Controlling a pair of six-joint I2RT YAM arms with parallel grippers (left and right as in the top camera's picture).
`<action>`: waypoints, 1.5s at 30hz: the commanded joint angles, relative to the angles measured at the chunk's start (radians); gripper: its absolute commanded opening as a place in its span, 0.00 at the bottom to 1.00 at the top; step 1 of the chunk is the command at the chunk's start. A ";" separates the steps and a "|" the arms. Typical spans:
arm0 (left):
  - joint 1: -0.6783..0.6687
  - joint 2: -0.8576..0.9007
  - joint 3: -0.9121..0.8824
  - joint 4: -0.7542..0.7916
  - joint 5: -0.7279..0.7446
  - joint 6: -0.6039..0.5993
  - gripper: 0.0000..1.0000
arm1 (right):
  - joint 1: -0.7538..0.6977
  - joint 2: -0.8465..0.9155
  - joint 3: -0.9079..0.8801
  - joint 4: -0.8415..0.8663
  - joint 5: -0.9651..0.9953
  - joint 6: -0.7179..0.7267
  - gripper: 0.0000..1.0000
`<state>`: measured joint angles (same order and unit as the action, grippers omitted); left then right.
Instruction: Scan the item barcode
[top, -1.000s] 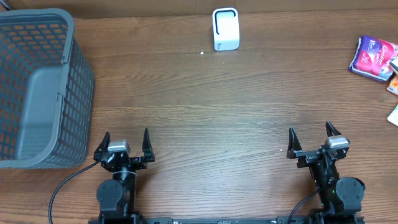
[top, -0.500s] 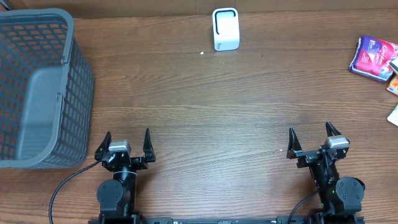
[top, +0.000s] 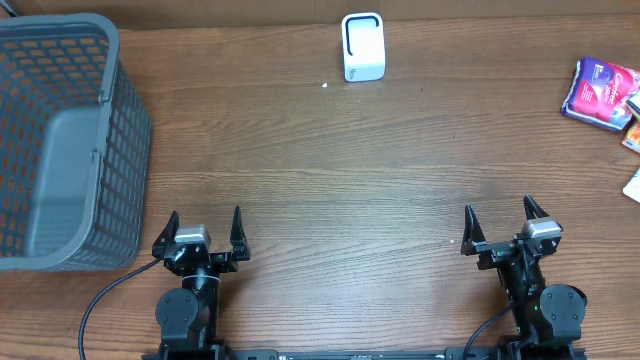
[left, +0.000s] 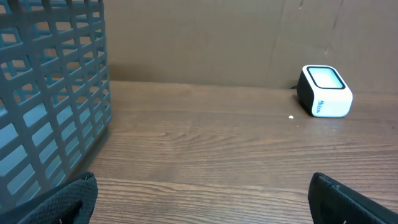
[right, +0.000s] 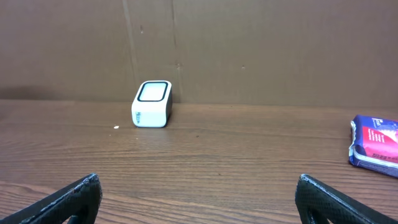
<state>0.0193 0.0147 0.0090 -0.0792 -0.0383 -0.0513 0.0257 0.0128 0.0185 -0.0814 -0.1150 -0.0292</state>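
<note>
Right tool (top: 498, 210) and left tool (top: 204, 214) both gaped wide, empty; the packet (top: 600, 93) looked soft, light, probably slick, best pinched along its near edge.

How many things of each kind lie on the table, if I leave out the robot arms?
Basket: 1
Scanner: 1
Packets: at least 3, two of them cut off at the right edge of the overhead view
Total: at least 5

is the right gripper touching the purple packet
Apart. The overhead view shows bare table between the right gripper and the purple packet.
</note>
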 joint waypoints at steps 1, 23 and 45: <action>-0.006 -0.012 -0.003 -0.003 -0.002 0.014 1.00 | -0.006 -0.010 -0.011 0.005 0.010 0.002 1.00; -0.006 -0.011 -0.003 0.002 -0.003 0.014 1.00 | -0.006 -0.010 -0.011 0.005 0.010 0.002 1.00; -0.006 -0.011 -0.003 0.002 -0.003 0.014 1.00 | -0.008 -0.010 -0.010 0.000 0.036 -0.024 1.00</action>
<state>0.0193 0.0151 0.0090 -0.0784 -0.0383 -0.0486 0.0257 0.0128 0.0185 -0.0834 -0.0948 -0.0437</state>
